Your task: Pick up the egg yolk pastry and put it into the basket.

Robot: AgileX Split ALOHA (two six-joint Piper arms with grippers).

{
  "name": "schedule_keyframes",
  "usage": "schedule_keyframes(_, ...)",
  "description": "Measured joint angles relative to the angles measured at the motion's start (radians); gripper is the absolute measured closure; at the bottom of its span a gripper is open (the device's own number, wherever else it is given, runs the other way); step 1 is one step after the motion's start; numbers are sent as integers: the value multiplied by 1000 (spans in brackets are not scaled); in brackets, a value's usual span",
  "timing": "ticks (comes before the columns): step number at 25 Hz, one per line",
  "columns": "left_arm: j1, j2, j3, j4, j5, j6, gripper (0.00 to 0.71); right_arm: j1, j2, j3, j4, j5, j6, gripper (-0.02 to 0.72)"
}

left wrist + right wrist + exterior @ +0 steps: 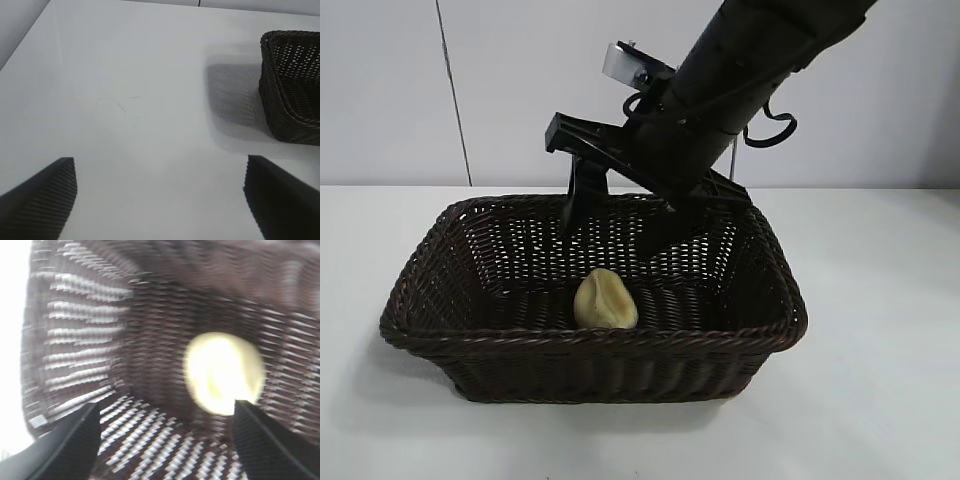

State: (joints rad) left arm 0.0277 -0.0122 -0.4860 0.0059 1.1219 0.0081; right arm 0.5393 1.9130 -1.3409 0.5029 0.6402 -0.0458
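The egg yolk pastry [606,299] lay on the floor of the basket [420,270], near the front wall, roughly mid-width, touching nothing but wicker. My right tool [625,215] hung released above the basket's back half, fingers spread w/ nothing between them; in the right wrist view the right finger tip overlapped the pastry's lower edge. So drop looked done, imo; step in hand was getting out clean. To do that well: lift straight up first, keep fingers spread, no sideways swing til tips were above the braided rim, esp. the back wall right behind the tool, since a snag would drag the basket across the counter [880,300]. My left tool [160,200] sat parked over bare counter beside the basket's end, also released.
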Motion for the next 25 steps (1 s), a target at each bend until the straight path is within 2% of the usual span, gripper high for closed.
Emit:
schedule_keyframes(5, 0, 0, 0, 0, 0, 0, 52, 0, 0, -79, -11, 112, 3, 167)
schedule_keyframes(8, 0, 0, 0, 0, 0, 0, 52, 0, 0, -169, -61, 196, 46, 167)
schedule_keyframes(11, 0, 0, 0, 0, 0, 0, 52, 0, 0, -257, -191, 286, 139, 167)
schedule_keyframes(13, 0, 0, 0, 0, 0, 0, 52, 0, 0, -304, -307, 343, 212, 167)
schedule_keyframes(17, 0, 0, 0, 0, 0, 0, 52, 0, 0, -367, -482, 447, 274, 167)
schedule_keyframes(19, 0, 0, 0, 0, 0, 0, 52, -8, 0, -383, -516, 481, 282, 167)
schedule_keyframes(25, 0, 0, 0, 0, 0, 0, 52, -116, 0, -388, -527, 521, 272, 167)
